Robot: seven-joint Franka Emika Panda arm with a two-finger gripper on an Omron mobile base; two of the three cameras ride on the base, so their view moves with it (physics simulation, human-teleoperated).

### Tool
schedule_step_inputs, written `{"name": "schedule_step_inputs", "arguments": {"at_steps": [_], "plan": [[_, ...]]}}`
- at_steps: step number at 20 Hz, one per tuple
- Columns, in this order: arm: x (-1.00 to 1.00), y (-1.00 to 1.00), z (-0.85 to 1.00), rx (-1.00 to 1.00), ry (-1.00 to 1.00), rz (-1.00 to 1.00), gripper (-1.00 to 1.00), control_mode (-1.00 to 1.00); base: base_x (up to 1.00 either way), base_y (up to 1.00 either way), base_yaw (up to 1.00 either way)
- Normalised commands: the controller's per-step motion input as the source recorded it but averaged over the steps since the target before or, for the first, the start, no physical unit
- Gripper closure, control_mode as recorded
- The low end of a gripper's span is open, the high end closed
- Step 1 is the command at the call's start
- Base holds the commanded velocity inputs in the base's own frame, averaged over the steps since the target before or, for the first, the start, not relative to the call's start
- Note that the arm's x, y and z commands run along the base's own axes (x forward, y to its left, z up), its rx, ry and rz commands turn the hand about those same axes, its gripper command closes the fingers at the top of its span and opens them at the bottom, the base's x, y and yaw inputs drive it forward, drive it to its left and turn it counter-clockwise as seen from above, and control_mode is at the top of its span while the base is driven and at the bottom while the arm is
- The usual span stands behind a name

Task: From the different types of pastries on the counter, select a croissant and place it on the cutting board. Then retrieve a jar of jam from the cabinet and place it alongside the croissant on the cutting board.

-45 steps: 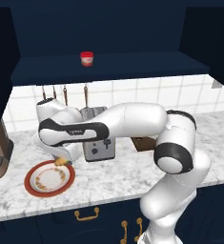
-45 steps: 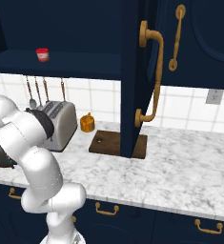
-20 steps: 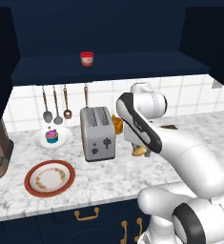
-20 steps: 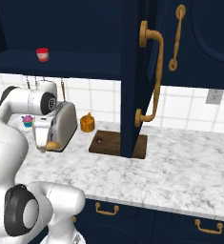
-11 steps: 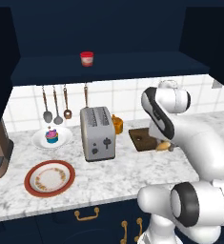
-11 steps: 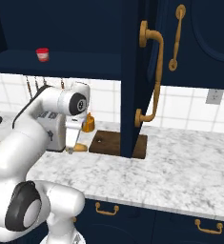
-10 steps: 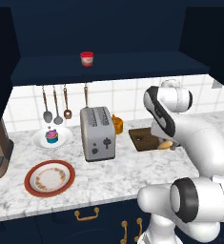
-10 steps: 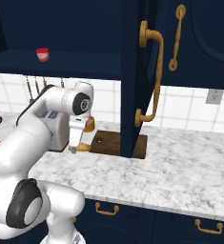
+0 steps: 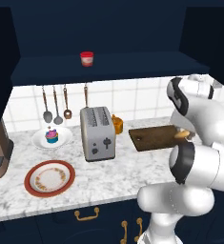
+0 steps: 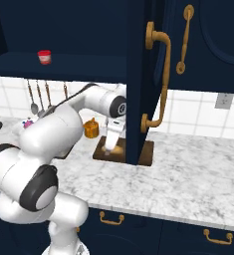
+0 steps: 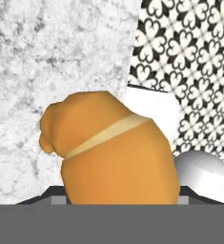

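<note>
A: Entry. The croissant (image 11: 108,152) is clamped in the gripper (image 10: 110,149), jaws closed on it; in the hand view it hides both fingertips. It is carried just above the cutting board (image 9: 154,138), near the board's right end. Whether it is touching the board cannot be told.

B: Risk noted?

A: Three are judged. First, release from height: the pastry is rounded and may roll off the board's front edge onto the counter (image 10: 198,164). Second, the open cabinet door (image 10: 138,79) hangs in front of the board's right part in the right base view; a wide wrist swing could strike its lower edge. Third, a central placement would leave too little board for the jar.

B: Room available?

A: The board's left half, toward the corner with the hole, is bare. Beyond its left edge the small orange object (image 9: 117,125) and the toaster (image 9: 97,132) stand close, so leftward travel is limited. Free counter is seen in front of the board. Upward retreat is bounded by the cabinet (image 9: 108,66) shelf, where the jar of jam (image 9: 86,59) sits near the shelf's front edge, well apart from the gripper.
</note>
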Motion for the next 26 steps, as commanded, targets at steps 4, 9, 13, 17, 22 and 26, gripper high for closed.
{"name": "schedule_step_inputs", "arguments": {"at_steps": [4,9,13,17,22,26], "plan": [[0.09,0.00,-0.10,0.00,-0.07,0.00,1.00,-1.00,0.00,0.00,0.00],[0.46,0.00,-0.10,0.00,-0.36,-0.07,1.00,-1.00,0.00,0.00,0.00],[0.28,0.00,-0.16,0.00,-0.42,-0.11,1.00,-1.00,0.00,0.00,0.00],[0.01,0.06,-0.09,-0.04,-0.05,-0.02,1.00,-1.00,0.00,0.00,0.00],[0.57,-0.01,-0.36,-0.07,-0.02,-0.10,1.00,-1.00,0.00,0.00,0.00],[0.82,-0.16,-0.34,0.00,0.00,-0.16,1.00,-1.00,0.00,0.00,0.00]]}}
